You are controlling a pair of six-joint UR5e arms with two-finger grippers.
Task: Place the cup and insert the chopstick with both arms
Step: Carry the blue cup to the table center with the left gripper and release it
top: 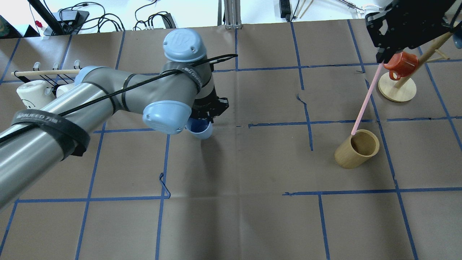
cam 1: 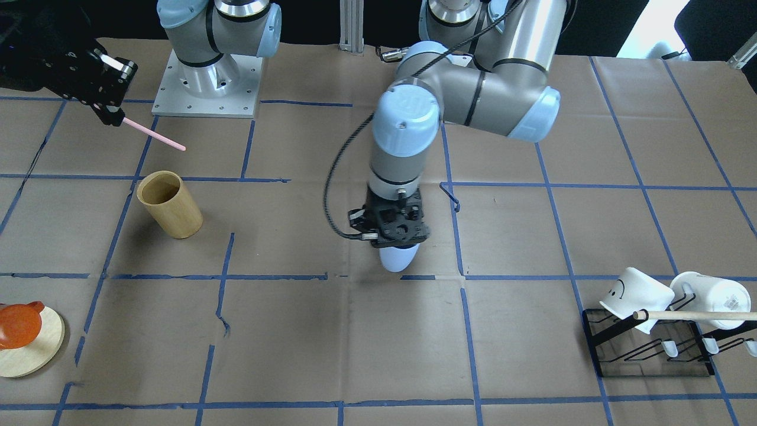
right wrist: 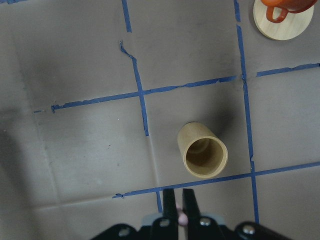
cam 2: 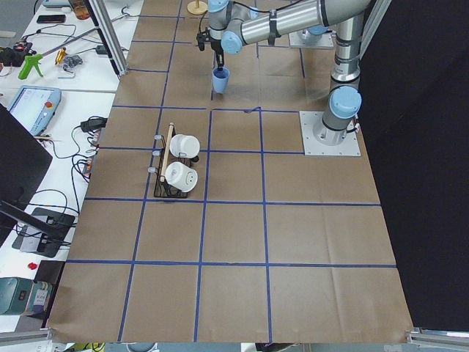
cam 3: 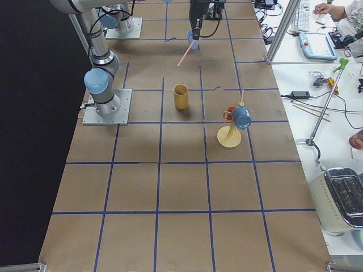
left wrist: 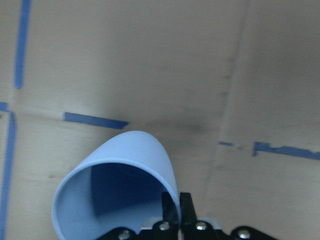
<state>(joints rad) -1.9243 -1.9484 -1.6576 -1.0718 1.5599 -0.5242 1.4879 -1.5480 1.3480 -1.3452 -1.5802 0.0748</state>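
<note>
Left gripper (left wrist: 179, 206) clamps the rim of the tilted blue cup (left wrist: 131, 156) low over the middle of the table (cam 1: 355, 355); released askew, it may topple. Right gripper (right wrist: 179, 201) pinches the slanted pink chopstick (top: 366, 97) above the wooden holder (top: 355, 150) at the right; its tip could miss or knock it.

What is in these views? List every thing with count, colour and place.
blue cup: 1, light blue, tilted, mid-table, gripped at its rim
pink chopstick: 1, pink, held aslant in the air, not yet in the wooden cup
wooden cup: 1, tan, upright on the robot's right side
white mugs: 2, white, on the rack
black rack: 1, black, on the robot's left side
wooden stand: 1, pale wood, far right side
orange mug: 1, orange, on the stand
blue mug: 1, blue, on the stand
table: 1, brown paper with blue tape lines
left gripper: shut on the blue cup
right gripper: shut on the pink chopstick
</note>
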